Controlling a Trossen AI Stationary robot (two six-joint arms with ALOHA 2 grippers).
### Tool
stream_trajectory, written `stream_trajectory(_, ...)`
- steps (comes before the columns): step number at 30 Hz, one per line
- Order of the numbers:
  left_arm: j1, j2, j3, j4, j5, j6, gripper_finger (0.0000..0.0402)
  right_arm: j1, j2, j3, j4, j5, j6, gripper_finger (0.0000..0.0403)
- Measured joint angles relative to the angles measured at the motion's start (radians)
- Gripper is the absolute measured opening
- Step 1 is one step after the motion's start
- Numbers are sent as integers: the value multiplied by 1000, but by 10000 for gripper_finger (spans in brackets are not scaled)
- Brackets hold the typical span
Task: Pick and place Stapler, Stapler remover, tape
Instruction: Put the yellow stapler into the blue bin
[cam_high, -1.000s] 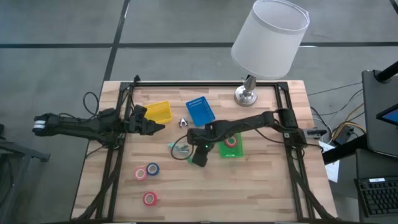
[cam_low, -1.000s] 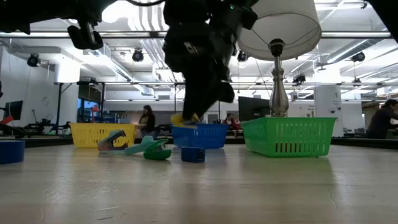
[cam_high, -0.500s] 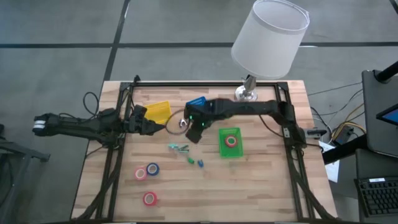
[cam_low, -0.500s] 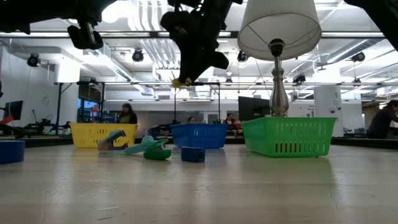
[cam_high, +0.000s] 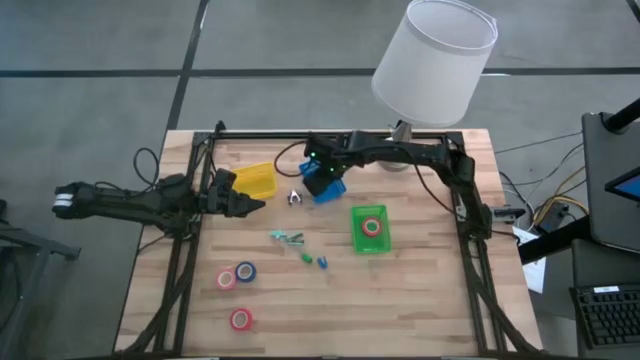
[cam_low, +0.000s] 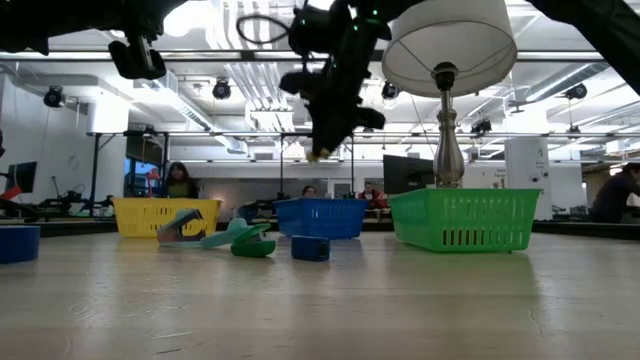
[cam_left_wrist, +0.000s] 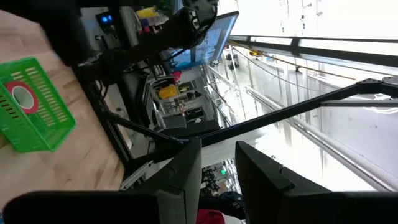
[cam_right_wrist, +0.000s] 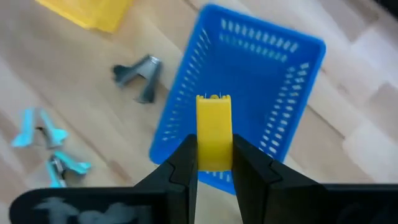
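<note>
The right arm is swinging away from the middle of the table. A second ago its gripper was low near the green basket (cam_high: 371, 229). Now the right gripper (cam_right_wrist: 214, 167) is hanging over the blue basket (cam_right_wrist: 245, 99) toward 12 o'clock on the table, and it is up high. It is squeezing a small yellow stapler (cam_right_wrist: 214, 130) between its two fingers. The stapler is sitting in the air above the blue basket.

The left arm is staying where it was, at 9 o'clock. The left gripper (cam_high: 240, 204) is sitting just beside the yellow basket (cam_high: 255, 180). Its fingers (cam_left_wrist: 184, 180) are partly apart and are holding nothing.

One red tape roll (cam_high: 371, 226) is lying inside the green basket. A red roll (cam_high: 227, 278) and a blue roll (cam_high: 245, 272) are touching each other near 7 o'clock. Another red roll (cam_high: 240, 319) is lying closer to 6 o'clock.

A grey staple remover (cam_right_wrist: 138, 74) is lying on the wood between the yellow and blue baskets. Teal removers (cam_high: 290, 238) and small bits are lying near the middle.

From above, the arm is hiding most of the blue basket, and the stapler is hard to see there. The lamp (cam_high: 434, 60) shade is covering its own pole.
</note>
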Motion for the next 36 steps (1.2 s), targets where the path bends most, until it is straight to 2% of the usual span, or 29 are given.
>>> stream_trajectory(9, 0, 1, 0, 0, 0, -5, 101, -34, 0, -157, 115, -24, 69, 68)
stream_trajectory(14, 0, 1, 0, 0, 0, -8, 101, -51, 1, -200, 161, -29, 113, 68)
stream_trajectory(28, 0, 2, 0, -2, -4, -6, 101, -106, 4, -239, 339, -51, 112, 68)
stream_trajectory(36, 0, 3, 0, -34, -10, 0, 101, -110, 107, -161, 335, -101, 122, 68)
